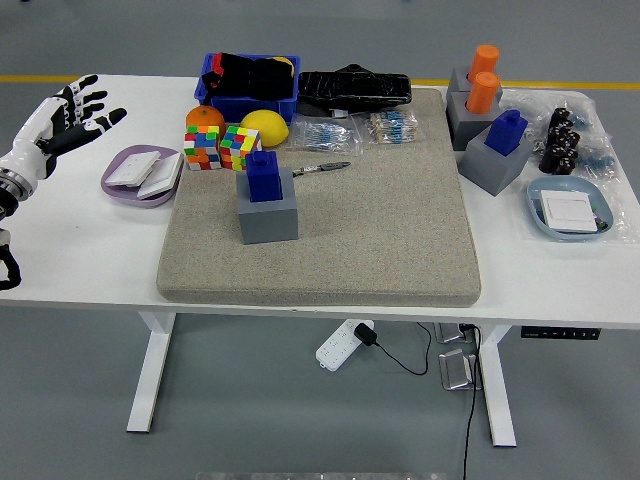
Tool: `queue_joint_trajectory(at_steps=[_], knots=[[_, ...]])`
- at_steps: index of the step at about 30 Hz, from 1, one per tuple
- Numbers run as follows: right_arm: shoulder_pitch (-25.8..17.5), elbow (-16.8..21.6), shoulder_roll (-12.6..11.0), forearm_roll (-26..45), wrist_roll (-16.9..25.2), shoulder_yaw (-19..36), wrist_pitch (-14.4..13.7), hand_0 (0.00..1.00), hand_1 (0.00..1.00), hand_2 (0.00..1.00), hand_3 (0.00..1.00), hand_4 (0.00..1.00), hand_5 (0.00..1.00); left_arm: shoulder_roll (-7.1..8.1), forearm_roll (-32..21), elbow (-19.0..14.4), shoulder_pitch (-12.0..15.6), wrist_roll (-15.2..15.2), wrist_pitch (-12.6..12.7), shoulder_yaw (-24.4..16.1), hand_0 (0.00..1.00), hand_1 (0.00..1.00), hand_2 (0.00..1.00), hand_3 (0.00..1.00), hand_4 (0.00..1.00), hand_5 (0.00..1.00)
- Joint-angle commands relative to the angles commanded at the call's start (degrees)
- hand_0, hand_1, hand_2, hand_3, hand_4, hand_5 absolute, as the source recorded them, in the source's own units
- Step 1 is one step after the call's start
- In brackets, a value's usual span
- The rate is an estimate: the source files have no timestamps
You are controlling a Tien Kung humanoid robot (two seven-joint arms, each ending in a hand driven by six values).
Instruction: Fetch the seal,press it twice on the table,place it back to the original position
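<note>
So the blue seal [263,177] is sitting upright in its grey block [268,213] on the left part of the mat [380,230], which lies on the white bench [90,250]. Behind the block there's a pair of puzzle cubes [222,148], an orange [204,117] and a lemon [264,128]; a pen [320,169] lies just to the block's right. The left hand [70,112] hovers well off to the block's left, beyond the purple plate [120,184], fingers spread wide, holding nothing.

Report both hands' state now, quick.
Left hand: open, fingers spread, holding nothing, above the table's left end.
Right hand: not in view.
</note>
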Motion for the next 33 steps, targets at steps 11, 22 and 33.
queue_joint_trajectory(at_steps=[11,22,33], knots=[[0.3,0.0,-0.2,0.1,-0.1,0.2,0.1,0.76,0.674,0.664,0.617,0.783,0.506,-0.13,-0.3,-0.3,-0.5,0.2,-0.2,0.4,0.925,0.875,0.874,0.942,0.934,0.489],[0.7,-0.1,-0.3,0.1,-0.1,-0.4,0.2,0.761,0.674,0.664,0.617,0.782,0.509,0.54,-0.4,-0.7,-1.2,0.2,-0.3,0.6,0.925,0.871,0.874,0.94,0.916,0.472],[0.7,-0.1,-0.2,-0.2,0.0,0.6,-0.1,0.76,0.674,0.664,0.617,0.782,0.503,0.53,-0.5,-0.9,-1.9,0.1,-0.5,0.8,0.923,0.866,0.872,0.94,0.908,0.475]])
